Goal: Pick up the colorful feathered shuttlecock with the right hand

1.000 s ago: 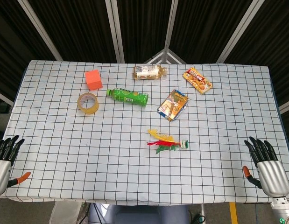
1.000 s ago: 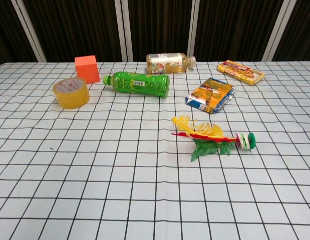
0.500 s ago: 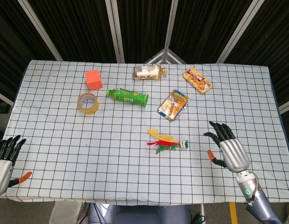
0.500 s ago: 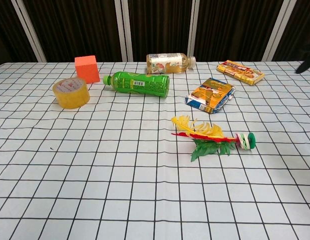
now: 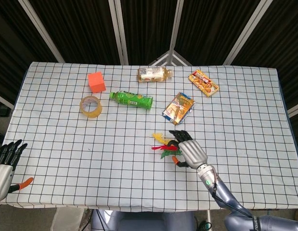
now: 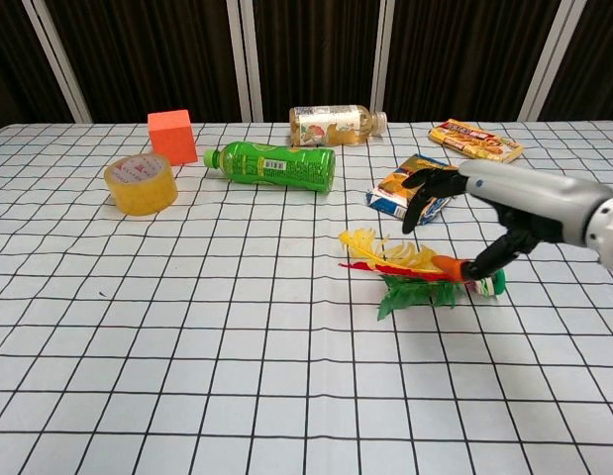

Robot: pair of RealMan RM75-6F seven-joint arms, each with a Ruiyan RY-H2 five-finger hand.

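Far left, the left hand sits at the near table corner, fingers spread, holding nothing. Sweeping across the checked tablecloth: a roll of yellow tape, an orange cube behind it, then a green bottle lying on its side with a pale tea bottle behind. None of these are near the action.

Centre stage, the colorful feathered shuttlecock lies flat, yellow, red and green feathers fanned to the left, its green-and-white base to the right, well in front of the blue-and-orange snack packet. And here's the right hand, poised above that base end, fingers apart and arched forward, orange-tipped thumb down low at the feathers' root. Nothing gripped; whether the thumb touches the feathers I can't tell.

The grab wants care: come down over the weighted base, not the soft feathers, and close thumb against fingers around the neck so the shuttlecock doesn't skid away across the cloth.

Far right, an orange snack bar packet rests well out of the way.
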